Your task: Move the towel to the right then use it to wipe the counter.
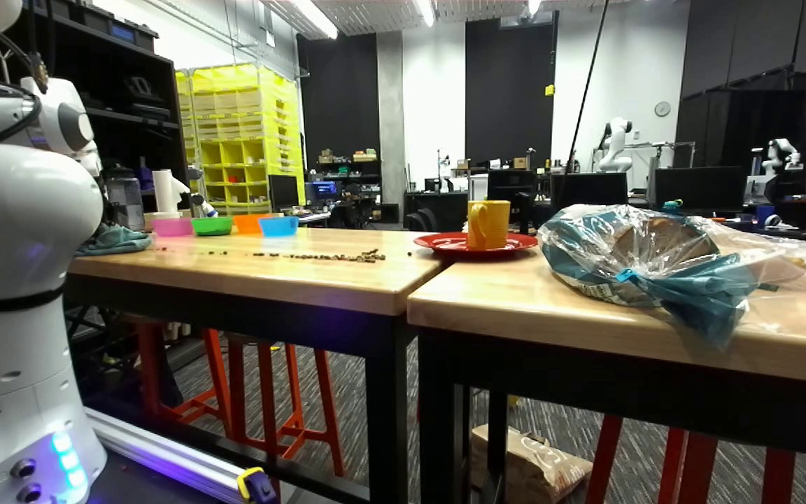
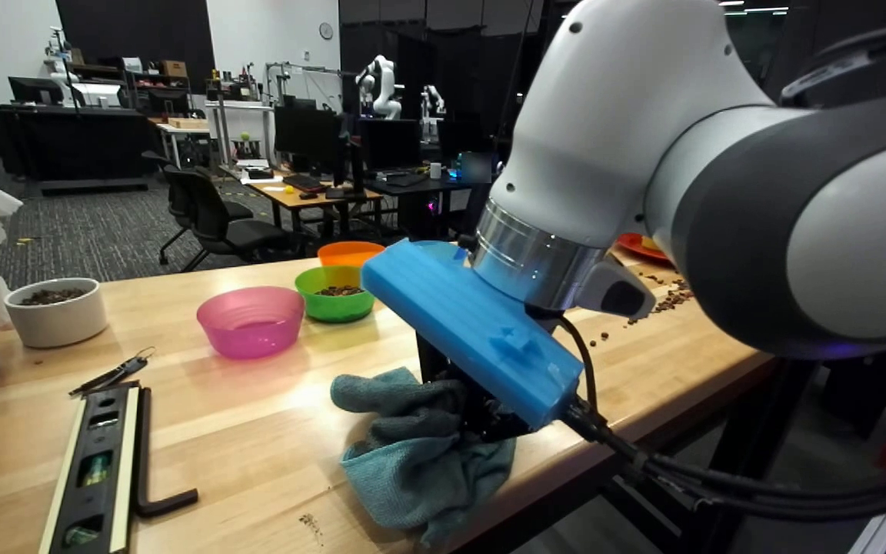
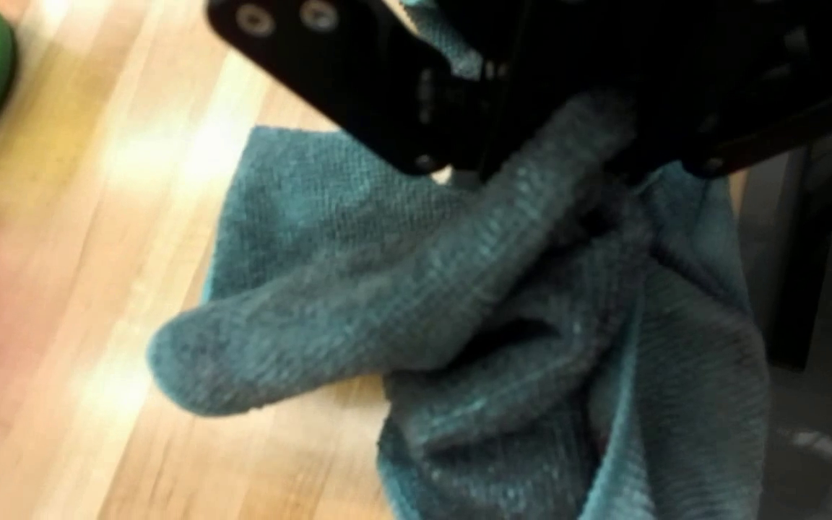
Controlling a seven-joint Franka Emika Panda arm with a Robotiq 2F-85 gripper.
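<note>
Gripped in the closed jaws of a robot arm point(image 2: 589, 131), a crumpled blue-green towel point(image 2: 420, 462) bunches at the edge of a wooden table point(image 2: 258, 438), near a pink bowl point(image 2: 251, 335). The jaw tips are lost among the folds in the wrist view, where the gripper point(image 3: 568, 137) is a dark mass against the cloth, and a blue casing point(image 2: 481, 331) masks part of it in an exterior view. How much of the towel bears on the table cannot be told. In an exterior view the arm's white body point(image 1: 18, 231), cut off by the frame, covers part of the cloth and the jaws entirely.

The arm reaches in from the right of an exterior view, bent near the wrist and slanting down through a silver collar point(image 2: 539, 258) to the towel.

Just beside the pink bowl, a green bowl point(image 2: 335, 312), cut off in the wrist view, holds small brown pieces point(image 2: 339, 291), as does a white bowl point(image 2: 58, 323) off to the side. The contents of an orange bowl point(image 2: 351, 254) are hard to make out, and a blue bowl point(image 1: 278, 226) is mostly blocked by the casing in an exterior view. More brown pieces lie strewn across the table. A yellow mug point(image 1: 492, 227), its inside out of sight, stands upright on a red plate point(image 1: 438, 243). On an adjoining table point(image 1: 501, 301), a clear plastic bag point(image 1: 655, 245) covers blue-green and brown shapes too wrinkled over to name.
</note>
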